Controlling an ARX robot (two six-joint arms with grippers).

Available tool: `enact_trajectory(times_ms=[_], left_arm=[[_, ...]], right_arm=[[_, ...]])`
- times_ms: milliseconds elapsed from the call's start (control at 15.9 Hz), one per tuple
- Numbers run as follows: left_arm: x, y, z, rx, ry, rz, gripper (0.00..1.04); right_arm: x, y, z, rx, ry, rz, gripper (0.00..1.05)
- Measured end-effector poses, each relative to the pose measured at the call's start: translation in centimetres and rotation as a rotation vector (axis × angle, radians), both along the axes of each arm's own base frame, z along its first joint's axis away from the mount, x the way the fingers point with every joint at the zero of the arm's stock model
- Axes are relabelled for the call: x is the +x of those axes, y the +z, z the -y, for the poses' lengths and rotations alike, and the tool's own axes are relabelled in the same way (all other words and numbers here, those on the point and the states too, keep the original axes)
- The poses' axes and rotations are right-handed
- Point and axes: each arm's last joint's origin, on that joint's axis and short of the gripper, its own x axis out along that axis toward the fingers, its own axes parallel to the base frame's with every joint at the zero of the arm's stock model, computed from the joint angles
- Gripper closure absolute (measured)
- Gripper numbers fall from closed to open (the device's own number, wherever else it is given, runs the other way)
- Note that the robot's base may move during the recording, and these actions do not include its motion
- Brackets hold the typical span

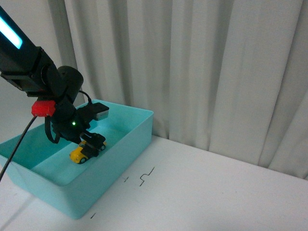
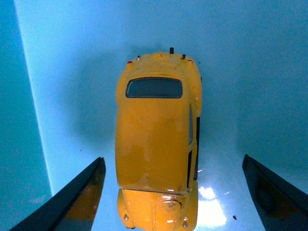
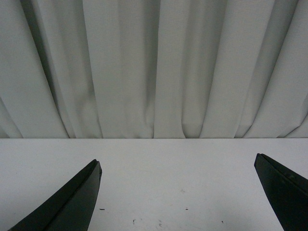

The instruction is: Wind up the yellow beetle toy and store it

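Resting in bin (image 1: 120,159), beetle (image 2: 156,144); left gripper (image 2: 173,192) spread.

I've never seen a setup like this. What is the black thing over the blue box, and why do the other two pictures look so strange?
It is a robot's left arm, ending in a two-fingered left gripper. The wide picture comes from a camera on the robot's body. The other two come from cameras on its wrists, so dark fingers frame them. The left one looks down at the yellow beetle toy lying in the turquoise bin on the white table; the fingers stand apart, not gripping it. The right gripper is open too, holding nothing, facing a curtain.
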Motion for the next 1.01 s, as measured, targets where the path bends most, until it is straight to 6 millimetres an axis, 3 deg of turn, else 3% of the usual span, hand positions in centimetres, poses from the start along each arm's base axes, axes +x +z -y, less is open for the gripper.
enact_trajectory(times_ms=[63,188,314,503,691,817,942,1005], left_arm=[[0.0,0.0,0.1,-0.016,-0.006,0.001,0.09],[0.0,0.9,-0.1,-0.043,-0.014,0.051,0.08],[-0.4,4.1,-0.1,-0.061,-0.044,0.183,0.07],[-2.7,10.7,0.0,-0.069,-0.106,0.43,0.07],[-7.6,13.9,0.3,-0.091,-0.112,0.548,0.07],[-12.1,17.0,1.1,-0.076,-0.126,0.656,0.07],[-16.5,18.8,3.6,-0.032,-0.143,1.03,0.26],[-19.2,17.9,6.1,-0.108,-0.12,1.103,0.38]], right_arm=[[0.0,0.0,0.0,0.0,0.0,0.0,0.07],[0.0,0.0,0.0,0.0,0.0,0.0,0.07],[0.0,0.0,0.0,0.0,0.0,0.0,0.07],[0.0,0.0,0.0,0.0,0.0,0.0,0.07],[0.0,0.0,0.0,0.0,0.0,0.0,0.07],[0.0,0.0,0.0,0.0,0.0,0.0,0.07],[0.0,0.0,0.0,0.0,0.0,-0.001,0.07],[0.0,0.0,0.0,0.0,0.0,0.0,0.07]])
